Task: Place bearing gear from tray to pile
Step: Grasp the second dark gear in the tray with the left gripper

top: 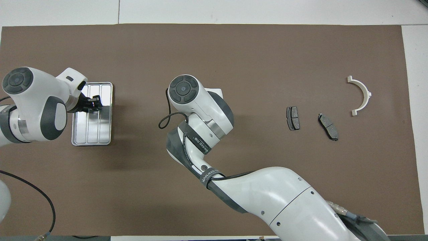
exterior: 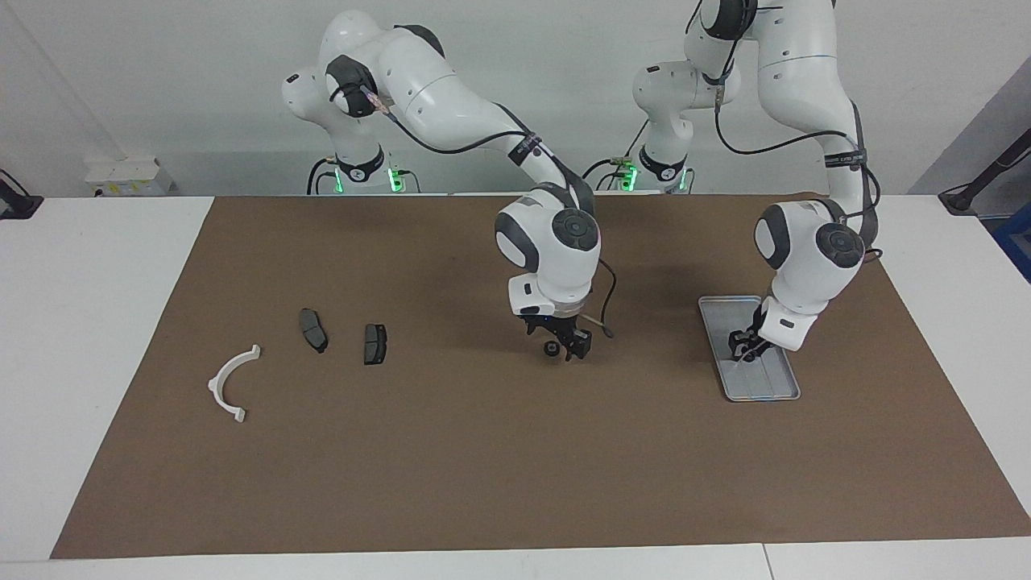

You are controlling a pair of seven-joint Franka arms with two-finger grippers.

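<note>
The silver ribbed tray [exterior: 769, 387] lies on the brown mat toward the left arm's end; it also shows in the overhead view [top: 100, 134]. My left gripper [exterior: 745, 346] hangs low over the tray, and shows in the overhead view [top: 93, 103]. My right gripper [exterior: 570, 348] is above the middle of the mat with a small dark round bearing gear [exterior: 552, 348] at its fingertips; its wrist [top: 187, 92] hides it from overhead. The pile lies toward the right arm's end: a white half-ring bracket [exterior: 232, 383] and two dark brake pads [exterior: 313, 329] [exterior: 374, 344].
The brown mat [exterior: 515, 467] covers most of the white table. A loose black cable [exterior: 602, 310] hangs from the right wrist. The right arm's forearm [top: 274, 197] stretches across the mat's edge nearest the robots.
</note>
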